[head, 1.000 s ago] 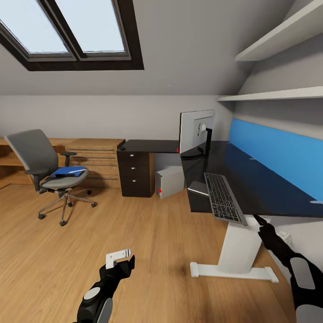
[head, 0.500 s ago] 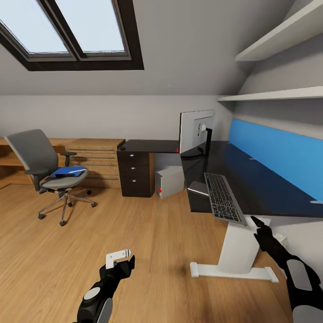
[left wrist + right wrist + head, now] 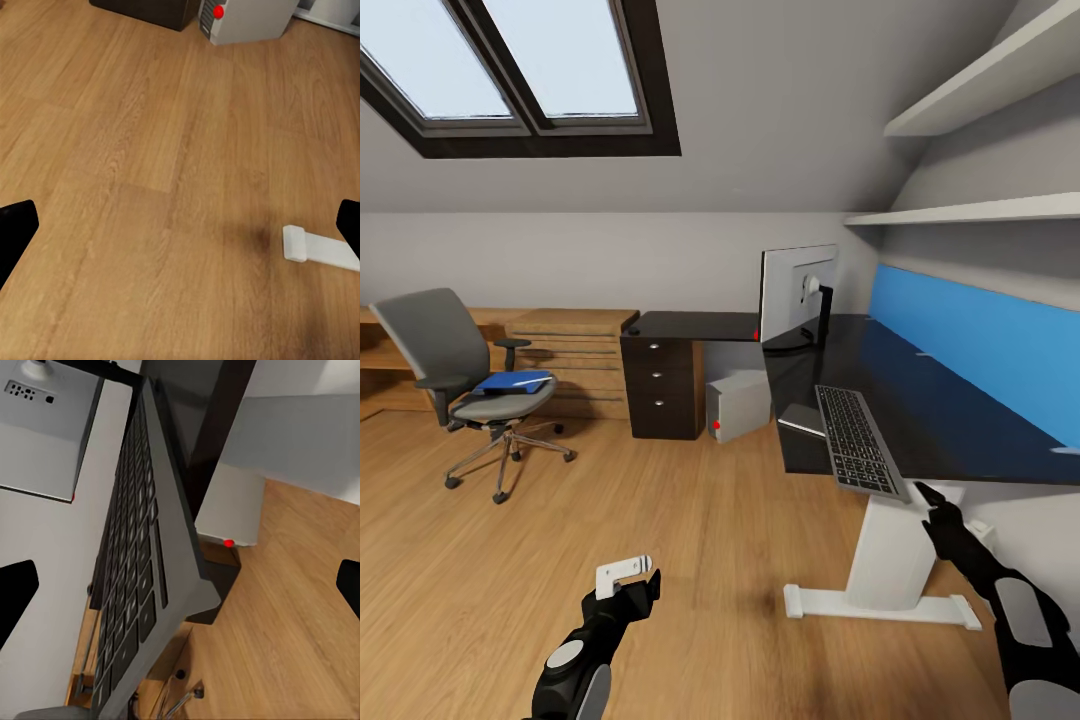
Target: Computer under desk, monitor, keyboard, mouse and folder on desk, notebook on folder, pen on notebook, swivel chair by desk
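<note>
Right gripper (image 3: pixel 922 490), in the head view, sits just below the near end of the keyboard (image 3: pixel 857 440), which overhangs the worktop (image 3: pixel 920 400) edge; its opening cannot be judged here. Left gripper (image 3: pixel 635 575) hangs low over the floor (image 3: pixel 690 520). The monitor (image 3: pixel 797 292) stands on the worktop, the computer (image 3: pixel 739 404) beneath it, and the folder (image 3: pixel 512 381) lies on the swivel chair (image 3: pixel 470 380).

Left wrist view: fingertips spread wide above bare floor, computer (image 3: pixel 244 16) beyond.

Right wrist view: fingertips wide apart, keyboard (image 3: pixel 142 577) close ahead, nothing gripped.
</note>
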Available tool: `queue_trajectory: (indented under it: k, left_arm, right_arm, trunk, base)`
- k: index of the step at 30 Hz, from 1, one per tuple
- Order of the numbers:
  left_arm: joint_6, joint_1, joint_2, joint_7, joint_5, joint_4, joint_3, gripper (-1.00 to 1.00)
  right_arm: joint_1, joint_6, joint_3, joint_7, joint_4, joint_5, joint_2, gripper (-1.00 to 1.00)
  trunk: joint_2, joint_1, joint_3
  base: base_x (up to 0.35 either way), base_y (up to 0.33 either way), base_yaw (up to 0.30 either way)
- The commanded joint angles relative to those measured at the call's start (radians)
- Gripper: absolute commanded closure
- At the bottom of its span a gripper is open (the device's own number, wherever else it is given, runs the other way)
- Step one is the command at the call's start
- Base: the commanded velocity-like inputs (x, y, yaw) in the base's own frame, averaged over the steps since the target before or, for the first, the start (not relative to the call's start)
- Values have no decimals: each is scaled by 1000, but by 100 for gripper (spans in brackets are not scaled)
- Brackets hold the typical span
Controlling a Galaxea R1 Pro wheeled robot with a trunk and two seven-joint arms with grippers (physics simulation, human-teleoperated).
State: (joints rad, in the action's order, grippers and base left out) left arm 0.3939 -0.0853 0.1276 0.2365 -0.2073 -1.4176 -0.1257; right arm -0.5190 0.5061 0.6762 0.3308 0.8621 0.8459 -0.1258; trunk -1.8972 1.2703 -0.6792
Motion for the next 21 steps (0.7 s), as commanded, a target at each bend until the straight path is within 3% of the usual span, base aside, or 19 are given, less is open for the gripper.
queue_trajectory:
  k: [1,13,21]
  left_arm:
    - [3,-1,0,9,-11,-1,-2,-100]
    - [3,-1,-2,8,-11,-1,-2,-100]
    - [4,-1,-5,7,-11,-1,-1,-100]
  right_arm:
    - [-1,8,2,2,0,4,2,-100]
    - [-1,6,0,10,0,3,56,-100]
    - [-1,5,0,11,-1,1,64,-100]
  trunk:
    - [-1,0,-1]
    - [-1,0,-1]
    - [-1,0,-1]
  base:
    - [0,0,0]
    - [0,0,0]
    - [0,0,0]
